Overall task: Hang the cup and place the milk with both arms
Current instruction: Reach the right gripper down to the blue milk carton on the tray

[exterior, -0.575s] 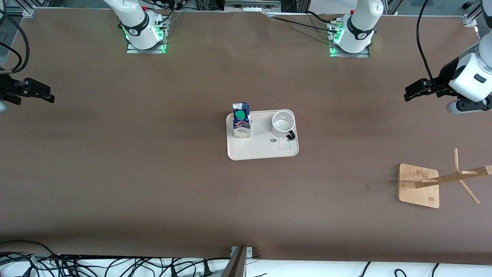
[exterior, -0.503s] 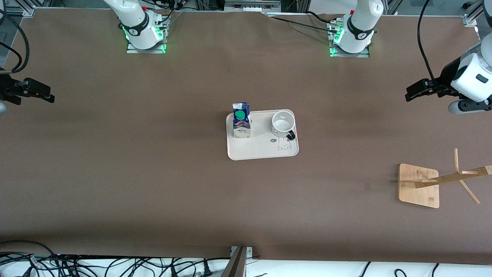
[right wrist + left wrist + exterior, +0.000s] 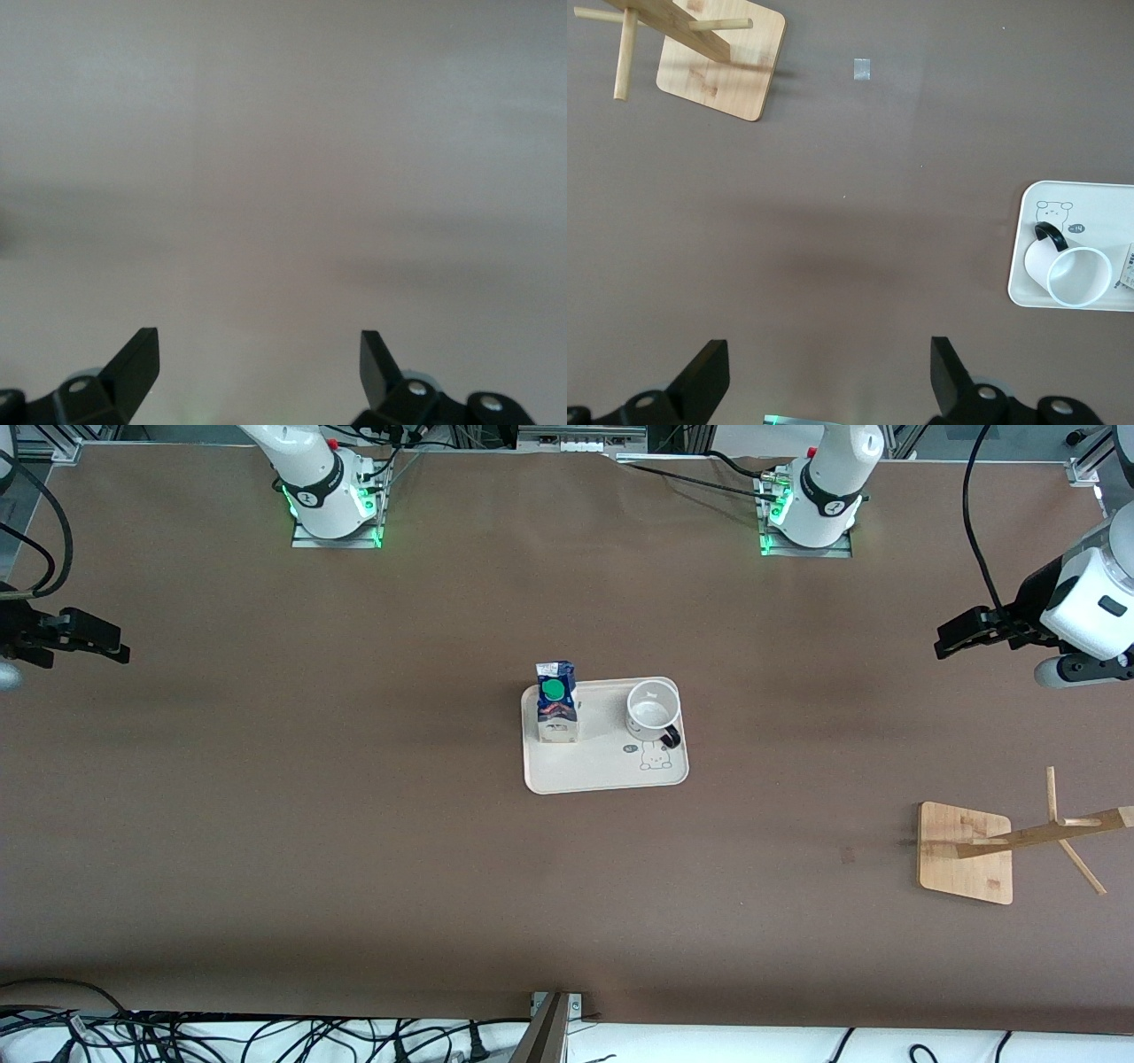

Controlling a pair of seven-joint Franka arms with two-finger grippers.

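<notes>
The white cup with its black handle stands upright on a cream tray at the table's middle; the left wrist view shows the cup too. Beside it on the tray, toward the right arm's end, stands the blue-and-white milk carton with a green cap. My left gripper hangs open and empty over the left arm's end of the table, well apart from the tray; its jaws frame bare tabletop. My right gripper is open and empty over the right arm's end of the table.
A wooden cup rack with a square bamboo base and slanted pegs stands near the left arm's end, nearer the front camera than the tray; it also shows in the left wrist view. Cables lie along the front edge.
The left gripper has hardly moved. The right gripper has hardly moved. Cup and milk have not moved.
</notes>
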